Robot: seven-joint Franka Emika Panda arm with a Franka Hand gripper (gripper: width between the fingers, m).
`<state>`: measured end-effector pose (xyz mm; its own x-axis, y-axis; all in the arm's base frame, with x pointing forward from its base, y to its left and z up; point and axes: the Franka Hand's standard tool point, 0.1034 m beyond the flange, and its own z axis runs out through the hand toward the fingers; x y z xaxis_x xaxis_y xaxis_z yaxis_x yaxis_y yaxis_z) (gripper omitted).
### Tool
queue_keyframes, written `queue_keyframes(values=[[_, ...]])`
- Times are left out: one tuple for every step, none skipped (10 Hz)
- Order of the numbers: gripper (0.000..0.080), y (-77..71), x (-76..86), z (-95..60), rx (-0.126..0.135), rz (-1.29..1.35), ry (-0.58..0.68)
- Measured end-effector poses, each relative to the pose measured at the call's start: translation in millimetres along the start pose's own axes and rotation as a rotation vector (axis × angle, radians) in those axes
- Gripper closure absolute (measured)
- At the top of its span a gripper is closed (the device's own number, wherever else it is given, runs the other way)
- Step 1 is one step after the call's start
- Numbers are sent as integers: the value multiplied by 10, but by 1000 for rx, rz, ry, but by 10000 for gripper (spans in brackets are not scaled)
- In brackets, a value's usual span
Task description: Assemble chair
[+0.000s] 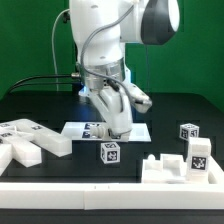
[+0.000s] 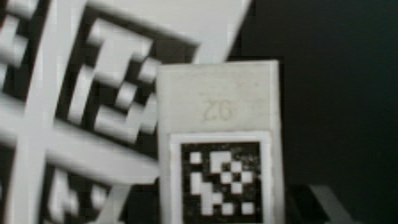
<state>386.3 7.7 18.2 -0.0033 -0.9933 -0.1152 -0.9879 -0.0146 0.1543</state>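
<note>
Here the hand (image 1: 118, 122) pinches a smooth, white, square-edged chair post (image 2: 221, 100) bearing a checkered tag (image 2: 222, 182).

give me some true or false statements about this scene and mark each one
1. A small tagged cube lies alone, apart from the gripper. True.
2. The gripper hangs over the heap at the table's edge. False: the pile of white parts lies at the exterior view's left; the gripper is down at the marker board.
3. The gripper is shut on a tagged white block. True.
4. The backdrop is red. False: it is green.
5. The table is black. True.
</note>
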Motion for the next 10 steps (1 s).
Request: queue_keyframes(values=[[515, -2, -187, 57, 8, 150, 18], [515, -36, -409, 113, 14, 333, 34], [515, -105, -618, 130, 50, 482, 51], [515, -101, -674, 136, 55, 525, 51], [515, -101, -680, 138, 59, 590, 38], [515, -101, -691, 139, 61, 610, 31], [515, -98, -709, 141, 62, 652, 21], [515, -87, -723, 146, 60, 701, 11], [515, -49, -724, 152, 40, 763, 4], [515, -40, -713, 152, 40, 772, 8]])
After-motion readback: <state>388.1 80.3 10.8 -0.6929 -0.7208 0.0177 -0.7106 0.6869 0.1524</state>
